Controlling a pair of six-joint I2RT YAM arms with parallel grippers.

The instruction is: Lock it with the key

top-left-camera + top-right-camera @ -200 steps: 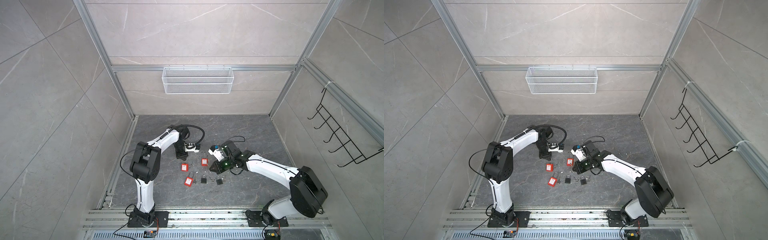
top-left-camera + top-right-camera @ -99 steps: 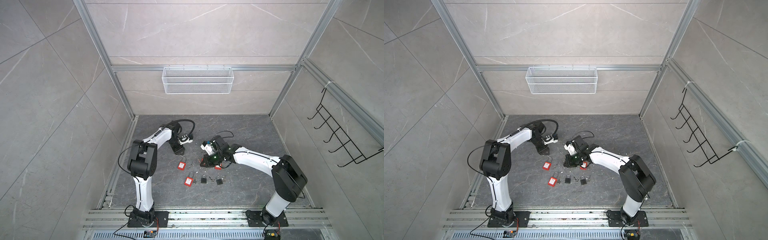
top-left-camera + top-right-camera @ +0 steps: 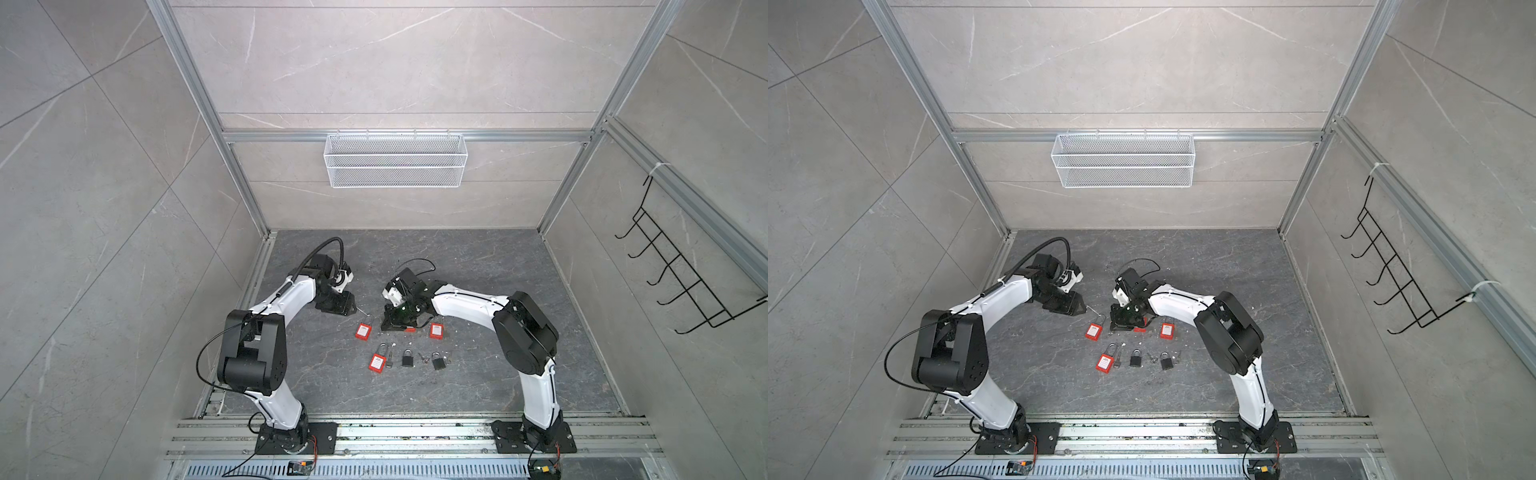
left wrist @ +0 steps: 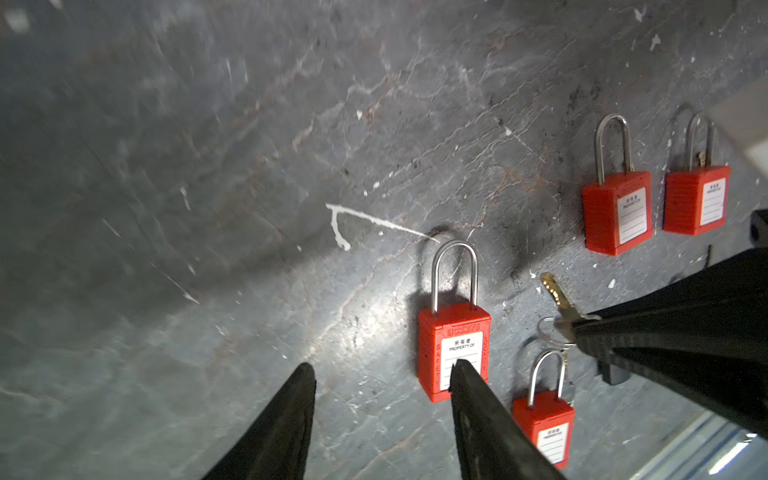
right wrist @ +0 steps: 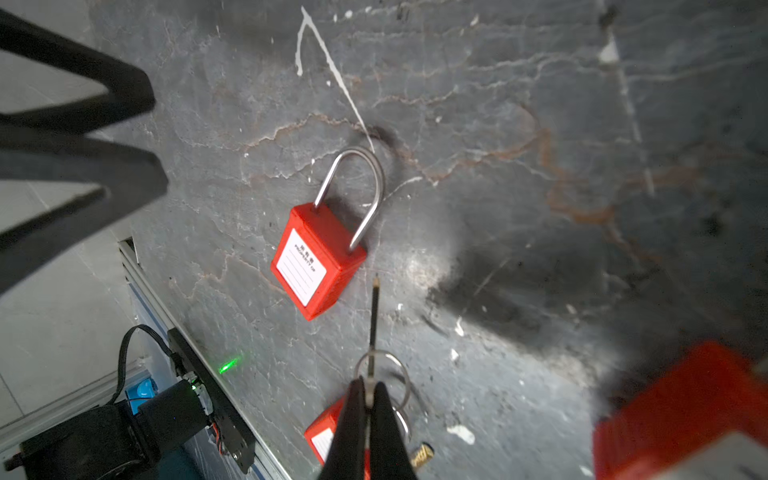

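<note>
Slim brass key [image 5: 374,316] is clamped in the closed right gripper [image 5: 368,399], with the red plastic steel-shackled padlock [image 5: 318,259] lying loose just ahead. The left gripper [image 4: 382,365] is spread open, empty. Unpinned, the padlock could easily get shoved and the keyhole missed.

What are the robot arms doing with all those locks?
The right gripper is pinching a key, its tip close to a red padlock lying on the floor. The left gripper is open near that padlock, holding nothing. The key isn't in the lock yet.
</note>
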